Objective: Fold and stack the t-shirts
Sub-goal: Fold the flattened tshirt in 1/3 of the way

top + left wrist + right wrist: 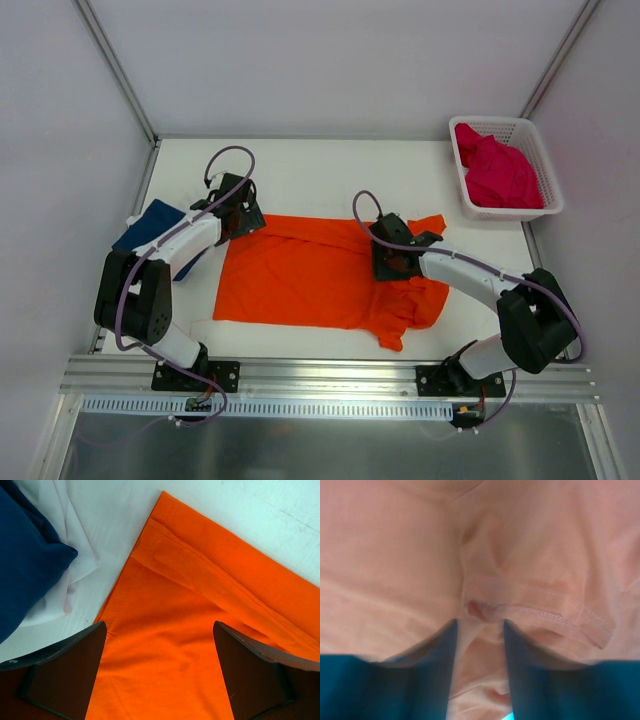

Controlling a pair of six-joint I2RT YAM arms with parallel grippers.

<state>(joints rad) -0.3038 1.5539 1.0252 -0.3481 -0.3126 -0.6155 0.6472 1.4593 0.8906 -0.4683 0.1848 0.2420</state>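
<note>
One container was present: a white mesh basket [512,213] at the far right corner of the table [320,175]. It held the magenta t-shirt [497,170], crumpled and unfolded, heaped above the rim on the far side. Nothing else was seen in the basket.

The orange t-shirt [310,280] lay spread flat across the middle of the table, with its right end rumpled and one sleeve trailing toward the near edge. The navy t-shirt [150,228] lay at the left edge, partly hidden by the left arm and apart from the orange one.

The left gripper [245,222] stood over the far left corner of the orange t-shirt. The right gripper [392,265] was down on the shirt's rumpled right part.

The overhead view did not show how either pair of jaws stood. The left wrist view did: the jaws were wide apart, held nothing, and framed the hemmed corner of the orange cloth. It also showed rumpled white cloth [80,570] between the navy t-shirt and the orange corner, which was not distinguishable from above.

The right wrist view was blurred and its colour was washed pale. The fingers [440,665] stood a narrow gap apart against puckered cloth beside a stitched sleeve hem [560,615]. It could not be determined whether the cloth was pinched.

The basket appeared only in the overhead view.
</note>
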